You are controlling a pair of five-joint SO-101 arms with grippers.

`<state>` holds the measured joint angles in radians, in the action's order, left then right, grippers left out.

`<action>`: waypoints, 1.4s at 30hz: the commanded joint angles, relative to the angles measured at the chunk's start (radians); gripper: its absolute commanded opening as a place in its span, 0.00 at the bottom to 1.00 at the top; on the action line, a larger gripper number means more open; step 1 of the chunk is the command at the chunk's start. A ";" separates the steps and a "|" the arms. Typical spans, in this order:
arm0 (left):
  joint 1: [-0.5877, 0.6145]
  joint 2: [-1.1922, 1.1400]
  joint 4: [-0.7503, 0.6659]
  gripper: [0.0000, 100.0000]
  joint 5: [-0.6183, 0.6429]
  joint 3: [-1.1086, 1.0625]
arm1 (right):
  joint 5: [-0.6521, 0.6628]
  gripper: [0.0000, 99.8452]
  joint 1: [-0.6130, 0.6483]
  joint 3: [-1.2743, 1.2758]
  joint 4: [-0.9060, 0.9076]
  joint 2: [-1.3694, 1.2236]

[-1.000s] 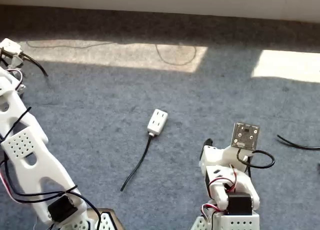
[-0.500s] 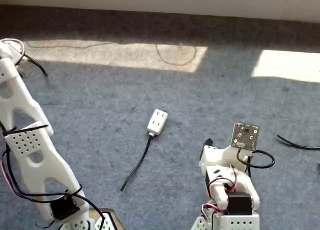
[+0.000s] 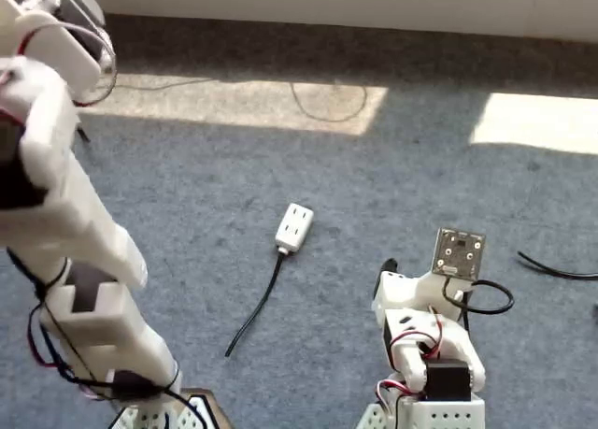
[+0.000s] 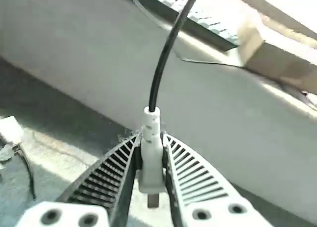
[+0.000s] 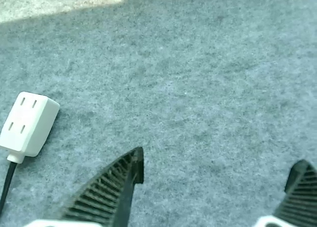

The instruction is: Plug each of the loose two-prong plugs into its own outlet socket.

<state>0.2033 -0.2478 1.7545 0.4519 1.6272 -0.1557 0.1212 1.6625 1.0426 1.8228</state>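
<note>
High view: the white outlet block [image 3: 294,228] lies loose near the middle of the grey carpet [image 3: 392,167], slotted face up, its black lead [image 3: 257,303] trailing back toward the arm bases. The left arm [image 3: 65,195] stands tall along the near-left edge, its wrist high and well apart from the block. The right arm [image 3: 425,340] sits folded low, near the block but not touching it.

Left wrist view: the left fingers [image 4: 111,172] are clamped on a white plug [image 4: 151,167]. Its black cord [image 4: 168,49] rises away from the wrist and a metal prong [image 4: 153,201] points back toward it (only one is visible, probably seen edge-on). A pale wall is behind, so the plug is held in the air.

Right wrist view: the right fingers [image 5: 116,185] are spread wide and hold nothing. The outlet block sits just beyond one fingertip, with two pairs of slots showing.

Step in hand, as I judge it: carrying the plug to the block.

- Bring the plug directly above one slot pair.
- Rotate the wrist until the prongs run parallel to the slots.
- Descend square.
- The block is light and unanchored, so the right fingers should pin it first, or it will skid.
- Leave slack in the cord.
</note>
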 commanded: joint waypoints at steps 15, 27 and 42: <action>-0.143 0.453 0.006 0.01 0.006 0.036 | 0.012 0.43 0.001 -0.131 -0.062 0.010; -0.298 0.450 0.014 0.01 0.569 0.028 | 0.015 0.25 0.005 -0.524 -0.056 0.008; -0.510 0.449 0.014 0.01 0.575 0.001 | 0.058 0.16 0.058 -0.955 -0.054 0.012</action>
<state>-0.2877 0.2094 1.7545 1.0196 1.6379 -0.1097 0.1335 0.8170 1.0012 1.8366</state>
